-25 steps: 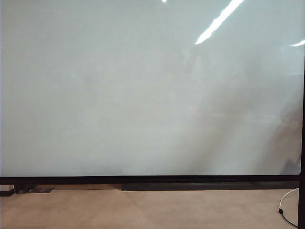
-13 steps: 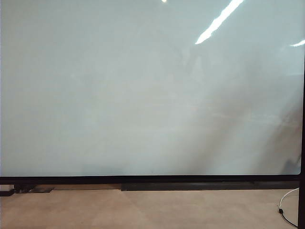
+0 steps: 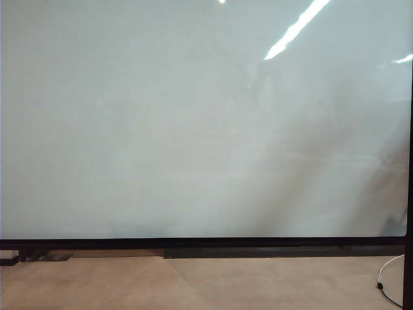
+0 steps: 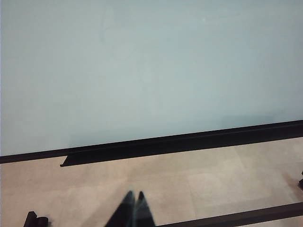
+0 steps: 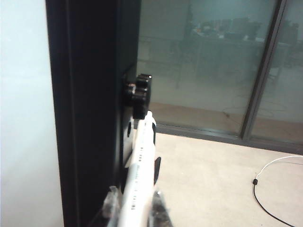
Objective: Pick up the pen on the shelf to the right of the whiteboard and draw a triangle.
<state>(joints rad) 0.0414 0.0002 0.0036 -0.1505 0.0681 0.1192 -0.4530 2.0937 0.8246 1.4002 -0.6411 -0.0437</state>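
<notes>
Right gripper [image 5: 134, 208]: 2 translucent fingertips [image 5: 111, 204] sit either side of the slim white pen with small dark print on its barrel [image 5: 140, 177], pressed against it at the near end. Jaws narrow, closed round the barrel. The pen runs away from the gripper, tilted slightly, its far end reaching up to a black knobbed fitting [image 5: 138, 92] fixed to the side of the whiteboard's thick black frame post [image 5: 90, 109]. Whether the pen tip touches that fitting cannot be told. A dark clip-like piece [image 5: 156, 171] shows just beside the barrel, partway along.

Beside the post on one side, the glossy pale face of the large whiteboard [image 5: 23, 118]. On the other side, beige floor, a thin white cable with a small dark plug [image 5: 258, 182] lying well apart from the pen, and a glass partition [image 5: 208, 66] behind.

Left gripper [image 4: 134, 210]: 2 dark pointed fingertips, tips meeting, nothing between them. It hangs over beige floor, facing the whiteboard's lower black rail [image 4: 180, 142], apart from it.

Exterior view: whiteboard [image 3: 193, 129] fills nearly the whole frame, surface blank, with ceiling-light glare near the top right. Neither gripper nor the pen shows here. The white cable [image 3: 387, 274] lies at the bottom right corner.
</notes>
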